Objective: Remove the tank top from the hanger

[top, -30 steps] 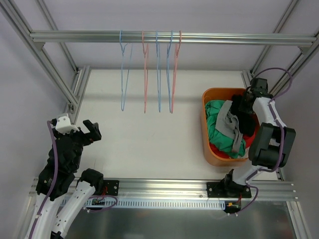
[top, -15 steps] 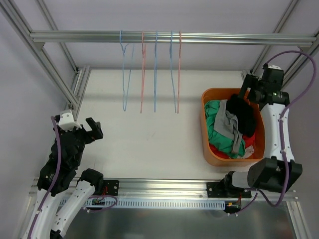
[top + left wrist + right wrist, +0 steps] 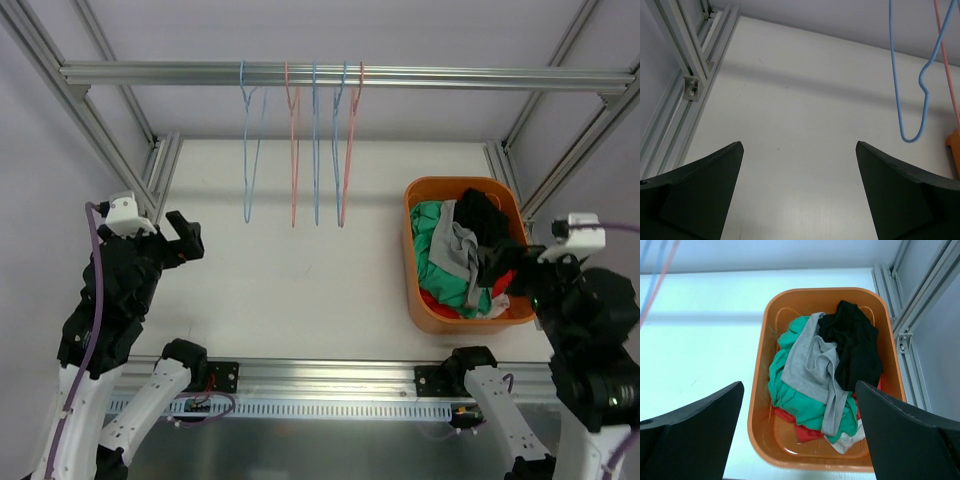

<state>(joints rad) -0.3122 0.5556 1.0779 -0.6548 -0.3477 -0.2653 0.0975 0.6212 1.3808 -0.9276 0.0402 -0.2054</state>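
Appears to be the closing step, judging by the hangers: five wire ones, blue and red, on the rail above the far edge of the table, all bare, no cloth on any.

Grey tank top in the orange bin by the right edge of the table, straps showing, draped over green cloth, with a black garment touching it on the side nearer the right edge. Cannot tell whether the grey piece or the black one is the garment meant by the task; both well apart from the hangers.

Left gripper near the left edge of the table, fingers spread wide, nothing between them, only bare table below. Right gripper above the near right corner, looking down on the bin, fingers likewise wide apart and empty, clear of the clothes.

Probably little left to do. Calls next for parking both arms clear of the rail and the bin, or, if another loaded hanger is due, waiting with fingers apart. No grasp needed on anything now in sight.
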